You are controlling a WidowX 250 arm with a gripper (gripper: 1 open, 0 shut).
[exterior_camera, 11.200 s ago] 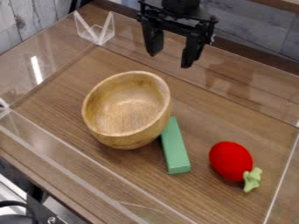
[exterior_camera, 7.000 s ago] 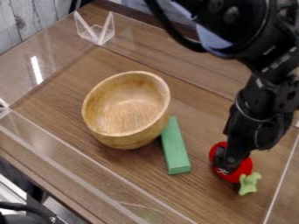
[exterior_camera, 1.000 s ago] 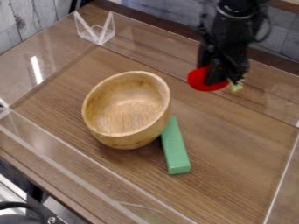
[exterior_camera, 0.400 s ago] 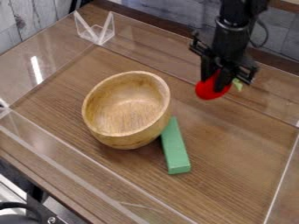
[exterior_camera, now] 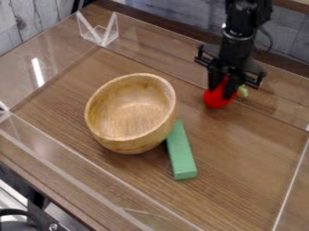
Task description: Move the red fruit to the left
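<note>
A: Where is the fruit (exterior_camera: 219,94)?

B: Clamped between the black fingers (exterior_camera: 221,84) of the arm, which points straight down. It sits low over the worktop (exterior_camera: 241,153), at the back right, well apart from the bowl (exterior_camera: 130,112) and the green block (exterior_camera: 182,150). Whether its underside touches the wood cannot be told.

A: So the fingers are clenched on it?

B: Yes, closed round its upper part, with the red body showing below them and a bit of green cap at the right.

A: How should it handle?

B: Probably light and soft, a small toy. The glossy rounded skin looks slippery, so a hold across the widest part of the body seems safer than the leafy cap.
</note>
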